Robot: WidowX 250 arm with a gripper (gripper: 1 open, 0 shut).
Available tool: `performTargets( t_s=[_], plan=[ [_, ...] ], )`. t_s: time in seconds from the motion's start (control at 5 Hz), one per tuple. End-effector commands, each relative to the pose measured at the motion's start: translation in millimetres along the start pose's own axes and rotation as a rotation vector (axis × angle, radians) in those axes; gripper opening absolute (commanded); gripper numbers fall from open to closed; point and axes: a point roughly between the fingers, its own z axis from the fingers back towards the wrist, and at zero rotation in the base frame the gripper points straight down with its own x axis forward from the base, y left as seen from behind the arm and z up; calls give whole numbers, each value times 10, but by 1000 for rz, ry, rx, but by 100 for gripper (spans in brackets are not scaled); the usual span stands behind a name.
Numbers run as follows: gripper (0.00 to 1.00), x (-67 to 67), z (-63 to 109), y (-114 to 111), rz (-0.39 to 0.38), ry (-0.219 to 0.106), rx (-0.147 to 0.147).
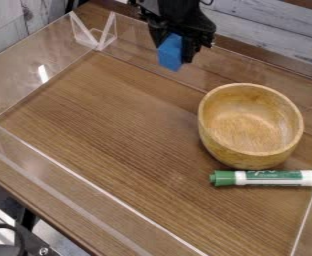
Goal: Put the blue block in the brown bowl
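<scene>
The blue block (pixel 171 53) hangs in the air at the top middle of the camera view, with my black gripper (pixel 176 48) shut on it from above. Its lower end shows below the fingers. It is well above the wooden tabletop and up and to the left of the brown bowl (pixel 252 124). That bowl is round, light wood, upright on the right side of the table, with nothing inside it.
A green-and-white marker (pixel 263 178) lies flat just in front of the bowl. Clear acrylic walls (pixel 39 72) fence in the brown table on the left, front and right. A clear triangular stand (pixel 91 33) sits at the back left.
</scene>
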Motion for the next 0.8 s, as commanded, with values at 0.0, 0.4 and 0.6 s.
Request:
performTargets(
  t_s=[0.0, 0.4, 0.6],
  plan=[
    [0, 50, 234, -173, -11, -49, -6],
    [0, -23, 366, -653, -45, -54, -40],
    [0, -62, 370, -853, -54, -53, -46]
  ],
)
